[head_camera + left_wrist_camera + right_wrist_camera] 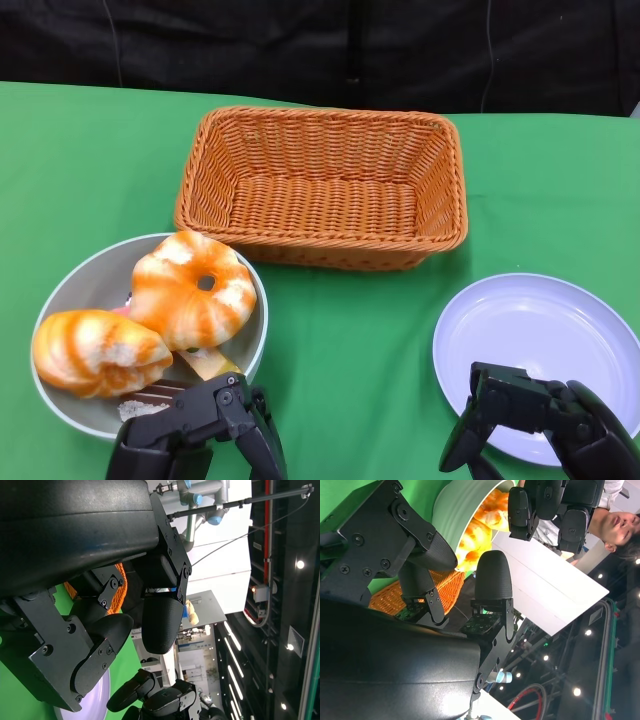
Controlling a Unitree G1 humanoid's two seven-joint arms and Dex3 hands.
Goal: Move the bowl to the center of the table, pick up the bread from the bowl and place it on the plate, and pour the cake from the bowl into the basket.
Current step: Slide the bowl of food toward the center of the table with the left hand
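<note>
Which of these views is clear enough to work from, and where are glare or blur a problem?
Head view: even light, sharp, soft shadows; bowl, basket and plate all readable. Right wrist view: right hand fills the frame, ceiling lamps flare, bowl seen only partly. Left wrist view: left hand blocks most of it, bright ceiling strips, plate edge dim.

One basket (320, 185), orange wicker, far centre.

One bowl (70, 290), grey, near left.

Two breads in the bowl: a ring-shaped one (192, 288) on the right side, a second (98, 352) at the left rim.

Cake pieces (185, 375) at the bowl's near edge: at least two, one pale and one dark; exact count unclear.

One plate (540, 350), white, near right.

Two hands: left hand (200, 430) at the near left, right hand (535, 420) at the near right.

One person (615, 522), seen in the right wrist view.
</note>
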